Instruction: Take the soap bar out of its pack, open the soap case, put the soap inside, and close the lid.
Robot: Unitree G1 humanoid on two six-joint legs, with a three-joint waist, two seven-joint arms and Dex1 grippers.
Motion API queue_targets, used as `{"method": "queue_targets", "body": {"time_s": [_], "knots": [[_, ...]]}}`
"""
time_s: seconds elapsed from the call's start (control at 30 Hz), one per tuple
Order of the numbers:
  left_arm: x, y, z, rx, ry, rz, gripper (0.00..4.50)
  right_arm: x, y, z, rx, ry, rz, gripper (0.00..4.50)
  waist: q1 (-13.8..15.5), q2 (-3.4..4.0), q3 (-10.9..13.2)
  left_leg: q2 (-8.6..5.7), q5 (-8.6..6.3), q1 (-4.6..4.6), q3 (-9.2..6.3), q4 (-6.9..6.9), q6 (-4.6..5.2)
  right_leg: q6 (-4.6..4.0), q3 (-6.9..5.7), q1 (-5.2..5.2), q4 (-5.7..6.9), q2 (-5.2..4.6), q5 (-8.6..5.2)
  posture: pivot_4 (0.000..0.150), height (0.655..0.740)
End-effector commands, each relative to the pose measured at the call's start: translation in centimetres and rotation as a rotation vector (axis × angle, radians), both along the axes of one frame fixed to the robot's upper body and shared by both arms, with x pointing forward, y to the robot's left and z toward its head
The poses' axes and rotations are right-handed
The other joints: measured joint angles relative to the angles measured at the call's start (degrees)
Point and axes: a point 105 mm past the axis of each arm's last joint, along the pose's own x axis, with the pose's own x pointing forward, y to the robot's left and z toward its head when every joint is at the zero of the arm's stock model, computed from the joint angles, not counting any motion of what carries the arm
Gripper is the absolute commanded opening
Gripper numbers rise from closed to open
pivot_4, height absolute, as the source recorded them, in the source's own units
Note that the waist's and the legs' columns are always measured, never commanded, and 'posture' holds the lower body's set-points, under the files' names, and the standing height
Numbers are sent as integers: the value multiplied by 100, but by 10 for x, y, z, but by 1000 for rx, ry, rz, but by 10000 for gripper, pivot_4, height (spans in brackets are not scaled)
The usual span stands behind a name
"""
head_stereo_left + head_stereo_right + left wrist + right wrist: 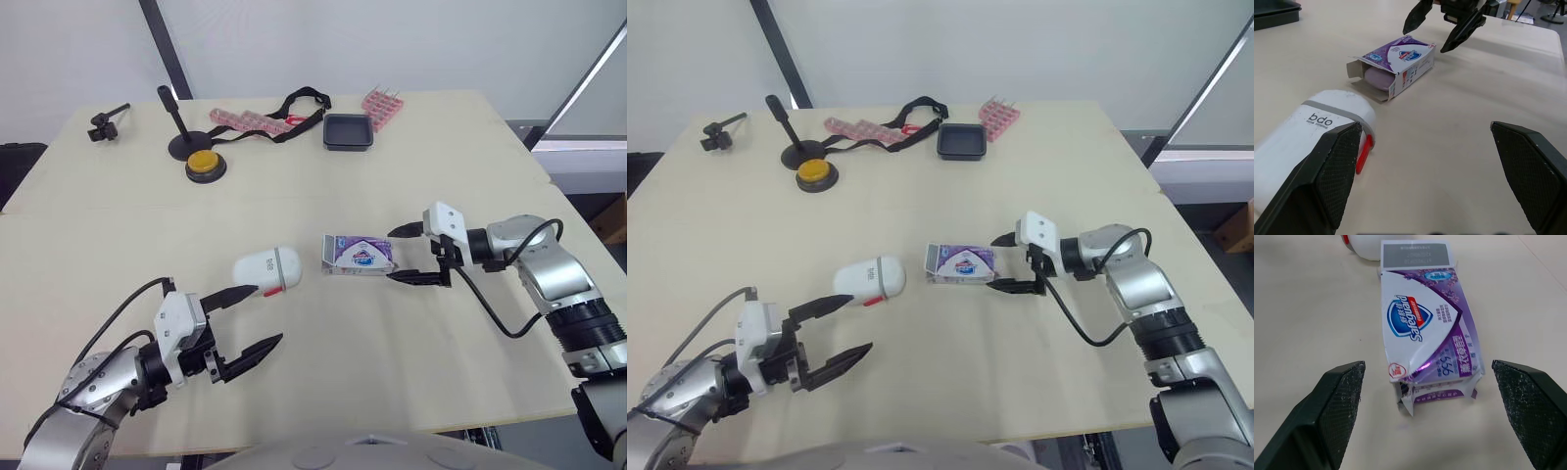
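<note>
Soap pack [358, 254] lies flat at frame centre on the table [392, 157]. Its left-end flaps are open and the lilac soap bar [1376, 78] sits inside; the white soap case [266, 270], lid closed, lies just left of it. My right gripper [392, 255], centre right, has its fingers spread wide at the pack's crumpled right end, one tip to each side, not clamped on it. My left gripper [266, 314], lower left, is likewise spread and holds nothing, its upper fingertip just beside the case; contact there I cannot tell.
</note>
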Motion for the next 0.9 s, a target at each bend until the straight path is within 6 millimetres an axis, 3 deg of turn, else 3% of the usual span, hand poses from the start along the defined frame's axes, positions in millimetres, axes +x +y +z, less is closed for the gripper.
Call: {"method": "queue_targets", "body": {"time_s": [0.03,0.6,0.63,0.8,0.9], "knots": [[-5,-8,9,-16,-36,-39,44621,6,-2,8,6,-49,-5,44639,-7,0,0,0,0,0,0,0,0,0,0,0,0,0,0,1500,7291],[-8,-5,7,-17,-28,-27,44621,9,5,0,11,-52,13,44639,-8,0,0,0,0,-1,0,0,0,0,-1,0,0,0,0,1500,7291],[-8,-5,7,-17,-27,-27,45000,9,6,0,11,-54,13,39243,-8,0,0,0,0,-1,0,0,0,0,-1,0,0,0,0,1500,7291],[-8,-5,6,-18,-25,-26,45000,11,5,-1,1,-67,8,23631,-16,0,0,0,0,-1,0,0,0,0,-1,0,0,0,0,1500,7291],[-8,-4,6,-19,-23,-22,45000,11,6,-1,-1,-78,13,23631,-15,0,0,0,0,-1,0,0,0,0,-1,0,0,0,0,1500,7291]]}}
